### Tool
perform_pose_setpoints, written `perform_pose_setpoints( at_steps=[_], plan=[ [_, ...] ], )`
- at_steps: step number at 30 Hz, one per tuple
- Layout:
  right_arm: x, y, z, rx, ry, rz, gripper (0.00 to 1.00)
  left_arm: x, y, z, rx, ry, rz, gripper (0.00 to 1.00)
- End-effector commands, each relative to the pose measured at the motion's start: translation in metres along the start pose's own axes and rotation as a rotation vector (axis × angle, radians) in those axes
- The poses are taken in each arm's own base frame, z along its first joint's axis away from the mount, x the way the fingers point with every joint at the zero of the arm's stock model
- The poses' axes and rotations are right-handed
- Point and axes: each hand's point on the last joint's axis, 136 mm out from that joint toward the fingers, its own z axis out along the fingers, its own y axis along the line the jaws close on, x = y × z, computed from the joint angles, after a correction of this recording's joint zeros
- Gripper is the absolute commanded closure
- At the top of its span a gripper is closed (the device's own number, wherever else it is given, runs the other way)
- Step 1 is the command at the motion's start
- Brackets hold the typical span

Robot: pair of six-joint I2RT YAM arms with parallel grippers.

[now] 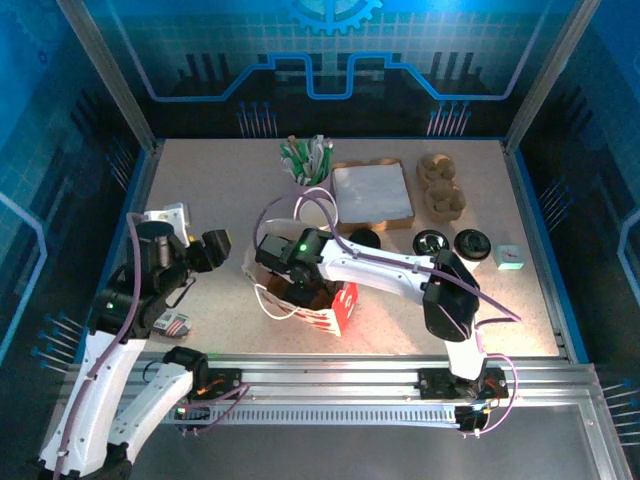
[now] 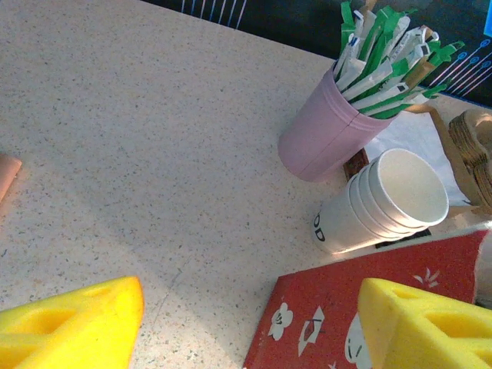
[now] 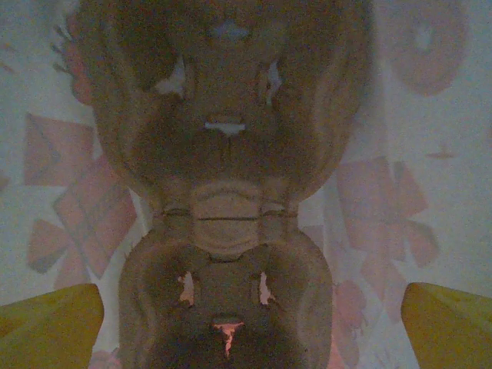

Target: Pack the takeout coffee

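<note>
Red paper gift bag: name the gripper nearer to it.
Right. The right gripper reaches down inside the red paper gift bag; the left gripper hangs beside it to the left, not touching.

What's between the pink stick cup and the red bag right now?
The left wrist view shows a stack of nested white cups between the pink cup and red bag.

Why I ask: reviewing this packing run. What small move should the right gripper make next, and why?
Probably lift the right gripper straight up out of the red bag. Its fingers stand wide apart, holding nothing, and the brown pulp carrier lies inside the bag below them, so its work there looks finished.
</note>
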Motion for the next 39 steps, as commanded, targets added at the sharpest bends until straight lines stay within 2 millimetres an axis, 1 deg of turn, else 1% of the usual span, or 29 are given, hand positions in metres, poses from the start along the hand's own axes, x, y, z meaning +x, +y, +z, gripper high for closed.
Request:
perform_pose_setpoints(
  at_steps=[1, 5, 12, 17, 19, 23, 26, 28, 31, 36, 39],
  plan=[
    [-0.014, -0.011, -0.047, -0.009, -0.118, 0.001, 0.00, -0.008, -0.007, 0.000, 0.028, -0.015, 0.013, 0.25],
    [-0.021, -0.016, -0.062, -0.012, -0.151, -0.009, 0.00, -0.009, -0.011, 0.002, 0.043, 0.003, 0.012, 0.25],
    [-0.024, -0.023, -0.084, -0.034, -0.209, -0.006, 0.00, -0.008, -0.017, 0.004, 0.066, 0.033, 0.006, 0.24],
    [-0.016, -0.022, -0.080, -0.036, -0.170, -0.015, 0.00, -0.007, -0.020, 0.004, 0.081, 0.050, -0.001, 0.24],
    [-0.016, -0.028, -0.091, -0.019, -0.201, -0.010, 0.00, -0.008, -0.022, 0.002, 0.086, 0.050, -0.003, 0.24],
    [-0.023, -0.026, -0.124, -0.078, -0.320, -0.005, 0.00, -0.009, -0.026, 0.002, 0.108, 0.064, -0.003, 0.23],
    [-0.028, -0.028, -0.145, -0.093, -0.387, -0.010, 0.00, -0.008, -0.033, 0.005, 0.135, 0.085, -0.010, 0.22],
    [-0.030, -0.028, -0.155, -0.121, -0.424, -0.014, 0.00, -0.009, -0.037, 0.005, 0.154, 0.088, -0.015, 0.22],
    [-0.030, -0.033, -0.168, -0.134, -0.454, -0.004, 0.00, -0.011, -0.046, 0.004, 0.201, 0.098, -0.017, 0.21],
    [-0.019, -0.057, -0.193, -0.114, -0.516, 0.073, 0.00, -0.009, -0.063, 0.004, 0.286, 0.149, -0.015, 0.20],
    [-0.007, -0.072, -0.201, -0.095, -0.533, 0.126, 0.00, -0.004, -0.070, 0.005, 0.329, 0.178, -0.008, 0.20]
  ],
)
